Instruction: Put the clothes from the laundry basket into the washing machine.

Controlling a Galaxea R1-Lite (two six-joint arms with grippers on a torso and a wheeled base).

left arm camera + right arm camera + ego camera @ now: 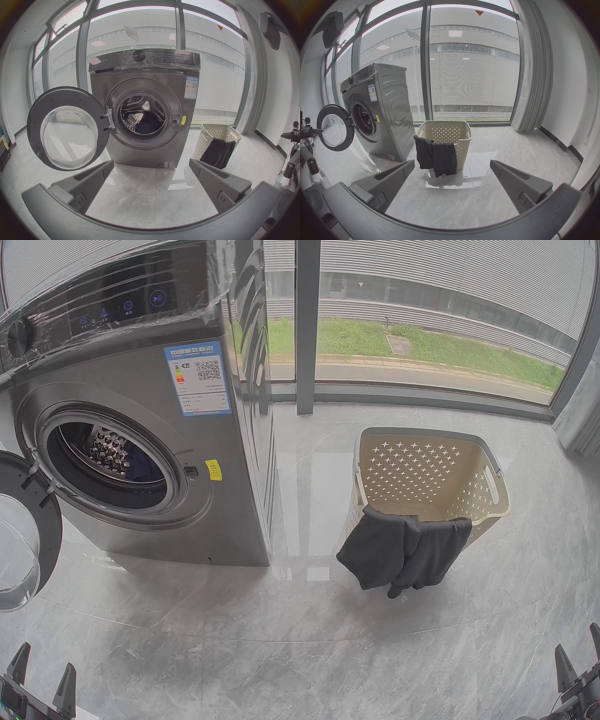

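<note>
at 10 o'clock in the head view, washing machine (144, 427), round door (25, 527) swung wide open toward 8 o'clock. inside the drum, something dark blue, seemingly clothing (142, 468). at 3 o'clock, on the grey floor (312, 646), beige laundry basket (412, 471), upright, near the machine's side but not touching it. draped over its 6 o'clock rim, a dark grey garment (400, 552), hanging mostly down the outer wall. at 7 o'clock, left gripper (47, 657), spread wide, gripping nothing. at 5 o'clock, right gripper (576, 640), likewise spread wide, gripping nothing. both well apart from basket and machine. at 12 o'clock, tall window (437, 315); at 3 o'clock, pale curtain (581, 409).
</note>
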